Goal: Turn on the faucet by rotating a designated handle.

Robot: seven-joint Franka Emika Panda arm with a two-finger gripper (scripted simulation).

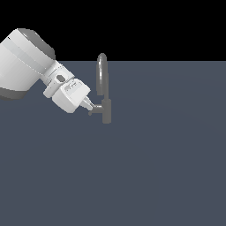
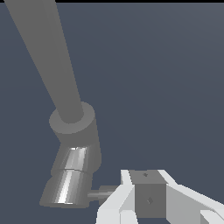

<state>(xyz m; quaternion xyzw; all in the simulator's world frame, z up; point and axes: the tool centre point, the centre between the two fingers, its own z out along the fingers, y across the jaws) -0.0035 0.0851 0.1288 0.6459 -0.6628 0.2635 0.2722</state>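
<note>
The grey faucet (image 1: pixel 106 110) stands on the dark floor, its short cylindrical body below a tall arched spout (image 1: pixel 102 73). The thin grey handle (image 1: pixel 94 111) sticks out of the body toward the exterior view's left. My gripper (image 1: pixel 89 105) comes in from the upper left, its tips right at the handle's outer end. The jaws look shut and hold nothing. In the wrist view the faucet body (image 2: pixel 72 175) and spout (image 2: pixel 48 57) fill one side. The handle stub (image 2: pixel 101 193) runs up against the side of my gripper (image 2: pixel 146 186). The lever's tip shows just below the fingertips in the exterior view.
The white arm (image 1: pixel 22 64) fills the upper part of the exterior view's left. A flat dark blue-grey floor (image 1: pixel 154 167) surrounds the faucet. No other object shows.
</note>
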